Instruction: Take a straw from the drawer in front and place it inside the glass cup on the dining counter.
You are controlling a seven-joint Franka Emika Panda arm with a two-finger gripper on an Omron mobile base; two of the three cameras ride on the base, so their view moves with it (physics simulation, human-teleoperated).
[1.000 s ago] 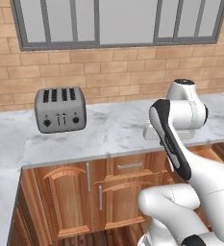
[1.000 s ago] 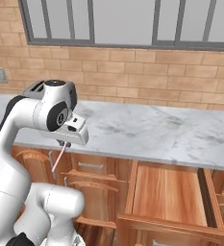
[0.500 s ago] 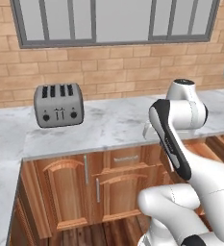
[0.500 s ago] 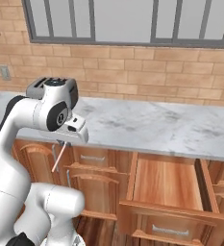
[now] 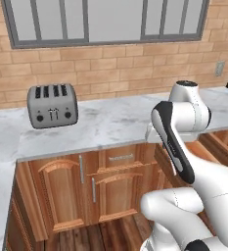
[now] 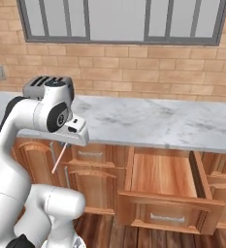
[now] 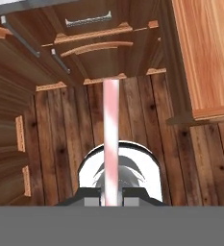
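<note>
The gripper (image 6: pixel 66 142) is pinched on the straw (image 6: pixel 58 158), which hangs down from it in front of the cabinet doors, slanting slightly to the left. The straw is a very thin, straight, pale pinkish tube; the hand view shows it running up the middle, pink with pale streaks, over the wooden floor (image 7: pixel 60 144). The right base view shows the drawer (image 6: pixel 165 189) pulled open, well to the right. The left base view shows a toaster (image 5: pixel 53 105) on the marble worktop (image 5: pixel 105 125).
</note>
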